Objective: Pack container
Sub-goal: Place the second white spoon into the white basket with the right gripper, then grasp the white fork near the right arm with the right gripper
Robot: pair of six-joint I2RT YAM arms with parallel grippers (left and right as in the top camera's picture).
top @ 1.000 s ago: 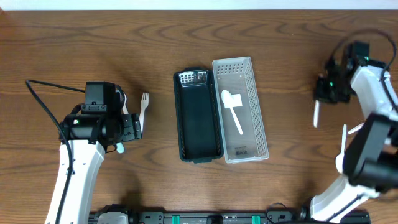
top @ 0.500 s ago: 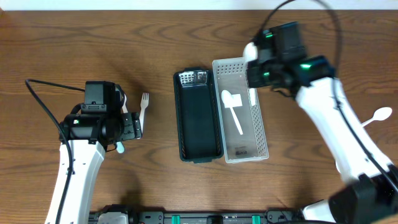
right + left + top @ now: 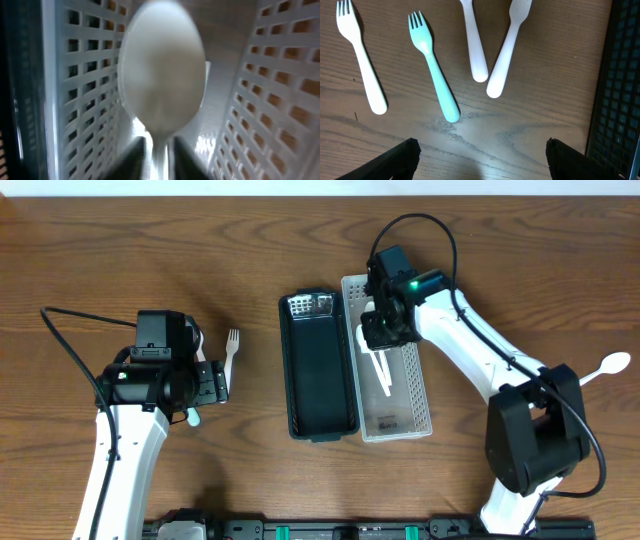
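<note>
The white perforated basket (image 3: 415,395) stands right of the black tray (image 3: 320,380). My right gripper (image 3: 385,330) is opening to release a white spoon (image 3: 161,70) inside the basket (image 3: 85,75), bowl pointing away from the wrist. Another white spoon (image 3: 384,380) lies in the basket. My left gripper (image 3: 215,385) is open and empty, hovering over the cutlery left of the tray. In the left wrist view its jaws (image 3: 480,165) are spread above bare wood, with a white fork (image 3: 360,55), a teal fork (image 3: 432,70) and two white handles (image 3: 490,55) ahead.
One white spoon (image 3: 607,367) lies on the table at the far right. A white fork (image 3: 232,350) lies between my left arm and the tray. The tray's edge (image 3: 620,100) shows at the right of the left wrist view.
My right arm swung from the far right of the table to over the basket, carrying the white spoon, and has lowered into it. The left arm has not moved.
</note>
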